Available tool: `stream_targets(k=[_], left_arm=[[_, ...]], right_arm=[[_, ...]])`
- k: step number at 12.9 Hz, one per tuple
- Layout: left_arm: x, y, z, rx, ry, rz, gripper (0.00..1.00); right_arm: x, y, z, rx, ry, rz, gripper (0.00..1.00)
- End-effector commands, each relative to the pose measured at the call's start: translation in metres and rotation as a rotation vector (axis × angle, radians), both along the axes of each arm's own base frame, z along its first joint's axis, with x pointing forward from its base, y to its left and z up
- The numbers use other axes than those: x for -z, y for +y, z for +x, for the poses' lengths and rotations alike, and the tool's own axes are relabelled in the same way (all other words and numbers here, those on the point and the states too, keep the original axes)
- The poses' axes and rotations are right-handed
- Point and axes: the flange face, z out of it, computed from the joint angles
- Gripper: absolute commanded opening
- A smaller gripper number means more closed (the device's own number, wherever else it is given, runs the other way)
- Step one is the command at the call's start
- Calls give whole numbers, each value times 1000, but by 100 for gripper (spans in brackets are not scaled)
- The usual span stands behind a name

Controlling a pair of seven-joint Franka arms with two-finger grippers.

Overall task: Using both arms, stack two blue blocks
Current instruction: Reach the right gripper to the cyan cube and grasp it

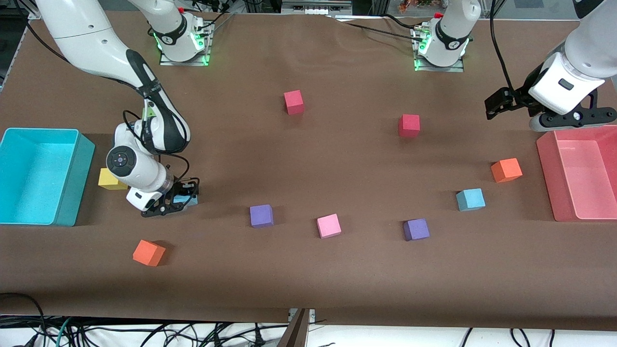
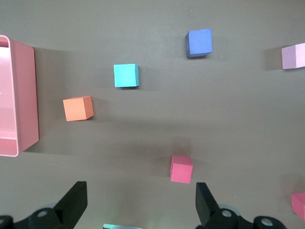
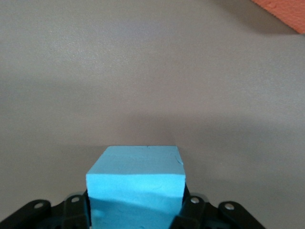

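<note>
Right gripper (image 1: 174, 202) clenches one small matte sky-blue cube (image 3: 136, 183) at table level; the other sky-blue cube (image 1: 470, 199) sits apart, toward the waiting, spread-fingered left gripper (image 2: 138, 202).

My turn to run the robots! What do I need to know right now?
Right gripper: down at the table near the cyan bin, around one blue block; grip unclear.
Left gripper: open, waiting in the air by the pink bin.
Other blue block: on the table near the pink bin, untouched.
Done: nothing stacked yet.
Left: carry one blue block onto the other.
</note>
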Motion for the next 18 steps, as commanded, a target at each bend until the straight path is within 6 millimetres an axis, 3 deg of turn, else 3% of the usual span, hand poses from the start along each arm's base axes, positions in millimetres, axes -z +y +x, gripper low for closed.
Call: stream_targets(k=[1, 3, 5, 7, 9, 12, 14, 16, 18], left_arm=[[-4, 1, -6, 6, 4, -24, 100], [-4, 1, -6, 6, 4, -24, 100], [-4, 1, -6, 6, 6, -24, 100], [-4, 2, -6, 4, 6, -24, 100], [-4, 2, -6, 4, 6, -24, 100], [-4, 2, -6, 4, 6, -24, 100], [-4, 2, -6, 4, 6, -24, 100], [-4, 2, -6, 4, 6, -24, 100], [-3, 2, -6, 4, 7, -24, 100]], right_arm=[[-27, 0, 6, 4, -3, -16, 23], [-67, 2, 18, 33, 39, -31, 23], [-108, 30, 23, 83, 99, -32, 23], [-141, 93, 19, 171, 141, -41, 23], [-160, 173, 16, 237, 171, 18, 23], [-151, 276, 5, 324, 157, 59, 24], [-115, 337, -11, 315, 154, 57, 24], [-82, 379, -28, 290, 134, 55, 24], [-39, 405, -45, 264, 106, 11, 24]])
